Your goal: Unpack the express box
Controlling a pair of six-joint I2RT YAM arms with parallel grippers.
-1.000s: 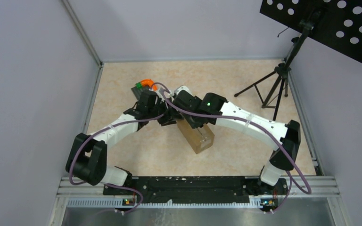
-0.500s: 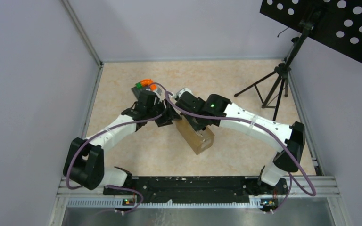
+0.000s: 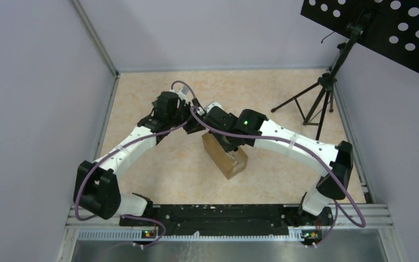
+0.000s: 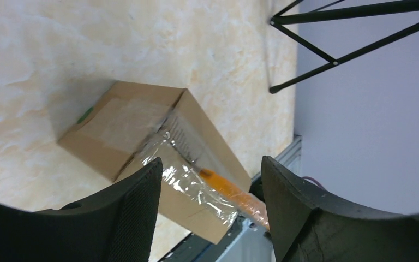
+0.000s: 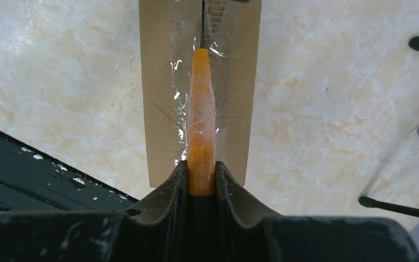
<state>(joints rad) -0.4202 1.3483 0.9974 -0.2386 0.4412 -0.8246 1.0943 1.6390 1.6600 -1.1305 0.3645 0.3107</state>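
Cardboard first: we see the express box (image 3: 226, 158) lying flat on the table (image 3: 158, 169), near its middle, between the two arms. Its long axis runs on a diagonal in the overhead view, one short end toward the far left, the other toward the near right. A strip of clear tape (image 4: 193, 185) covers the seam along that axis. Our right gripper (image 5: 201, 177) has its jaws clamped on an orange tool (image 5: 201, 109), which lies along the seam, its tip pointing down the box's length. Our left gripper (image 4: 210, 164) hangs by the far-left end, jaws wide apart, holding nothing.
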